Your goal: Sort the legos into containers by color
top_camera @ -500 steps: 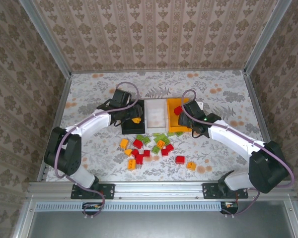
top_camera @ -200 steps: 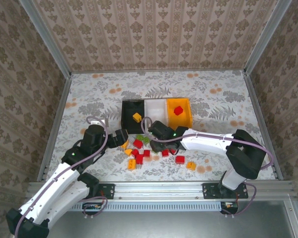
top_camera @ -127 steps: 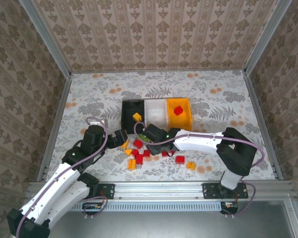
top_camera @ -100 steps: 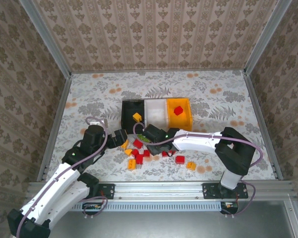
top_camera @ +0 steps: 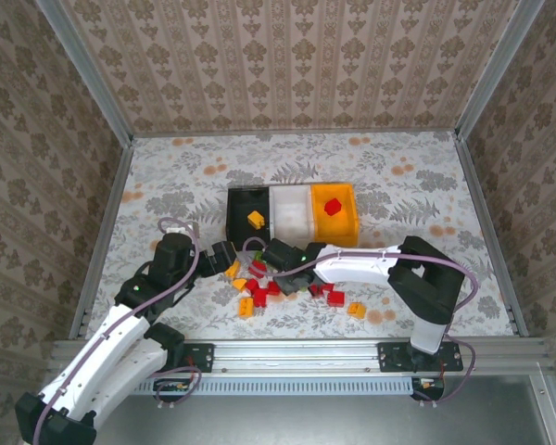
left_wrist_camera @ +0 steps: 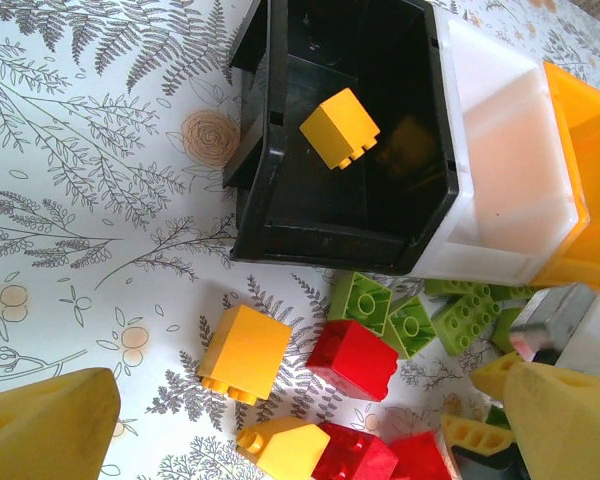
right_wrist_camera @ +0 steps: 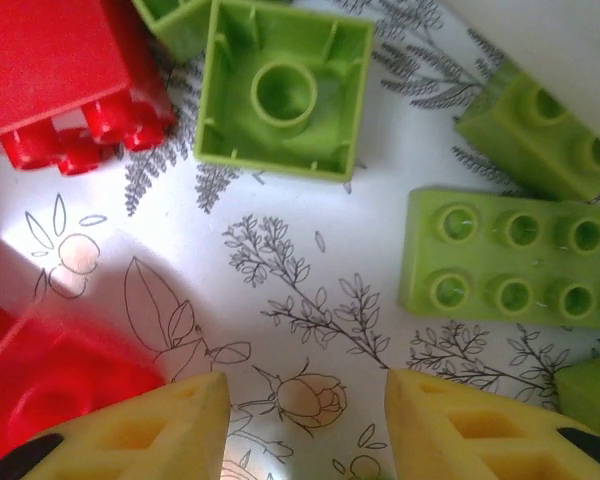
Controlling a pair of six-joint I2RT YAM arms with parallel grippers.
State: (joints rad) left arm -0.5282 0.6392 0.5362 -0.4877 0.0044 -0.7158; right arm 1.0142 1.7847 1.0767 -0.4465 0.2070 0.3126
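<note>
Down low in the pile of legos (top_camera: 280, 283) with the right hand (right_wrist_camera: 305, 390), between the row of bins and the near edge of the counter (top_camera: 167, 185). Fingers parted a little, gripping nothing, only bare printed counter between them. Closing here: a grab at air.

Just beyond the fingertips, an upturned green brick (right_wrist_camera: 285, 90) and a long green plate (right_wrist_camera: 510, 265), with a red brick (right_wrist_camera: 60, 70) just beside the upturned one. Likely trouble:
- Pushing forward with so narrow a gap and shoving the green brick away instead of straddling it.
- Pinching green and red together and dropping red in the wrong bin.
- Nudging or trapping the blurred red block (right_wrist_camera: 50, 380) close beside one finger.

Left hand (left_wrist_camera: 300, 385) spread wide and empty, hanging over the same heap on the side nearer the left edge, above a yellow brick (left_wrist_camera: 245, 352) and a red cube (left_wrist_camera: 352, 358). Two hands crowding one small pile: danger of knocking together, or of scattering bricks out of reach.

Black bin (top_camera: 232, 222) with one yellow piece (top_camera: 256, 219) inside, orange bin (top_camera: 350, 218) with one red piece (top_camera: 332, 208), white bin (top_camera: 292, 213) bare, presumably for green. Nearly the whole job left. Several green bricks (left_wrist_camera: 365, 300) tight against the bins' front walls: awkward to grip, with a risk of bumping a bin out of the row.
</note>
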